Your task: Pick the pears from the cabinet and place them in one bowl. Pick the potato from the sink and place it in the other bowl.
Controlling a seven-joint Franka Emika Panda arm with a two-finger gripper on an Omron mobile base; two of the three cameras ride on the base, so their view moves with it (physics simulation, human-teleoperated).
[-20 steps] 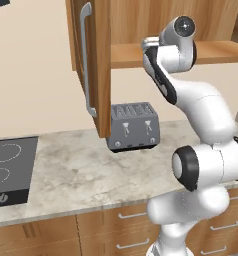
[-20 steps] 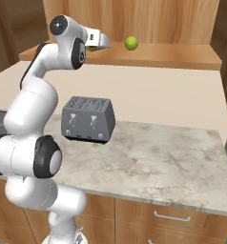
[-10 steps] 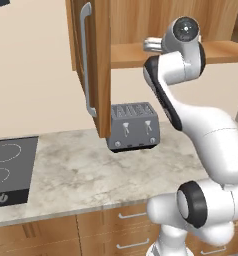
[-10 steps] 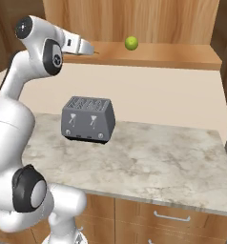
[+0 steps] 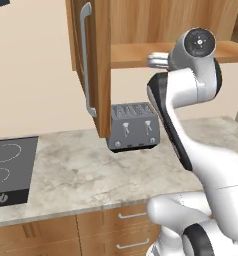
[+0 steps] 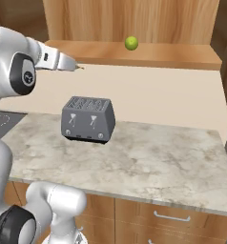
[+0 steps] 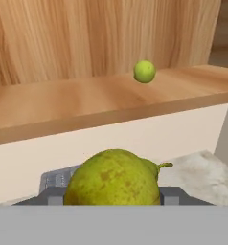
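My gripper (image 7: 112,197) is shut on a darker olive-green pear (image 7: 113,179) that looms close in the hand view, stem pointing right. In the right base view the gripper (image 6: 71,65) hangs just below and in front of the cabinet shelf (image 6: 149,53), left of the bright yellow-green pear (image 6: 130,43) resting on that shelf. That pear (image 7: 144,71) also lies on the shelf ahead of the hand. In the left base view the hand (image 5: 158,60) sits at the shelf edge, beside the open cabinet door (image 5: 98,65). The bowls, potato and sink are out of view.
A grey toaster (image 6: 88,119) stands on the marble counter (image 6: 153,162) below the gripper. The open door with its silver bar handle (image 5: 86,60) juts out left of the arm. A black stovetop (image 5: 11,170) lies at the counter's far left.
The gripper has drawn back from the shelf, going left and slightly down with the olive-green pear in it. The arm's elbow has swung down. The shelf pear has not moved.
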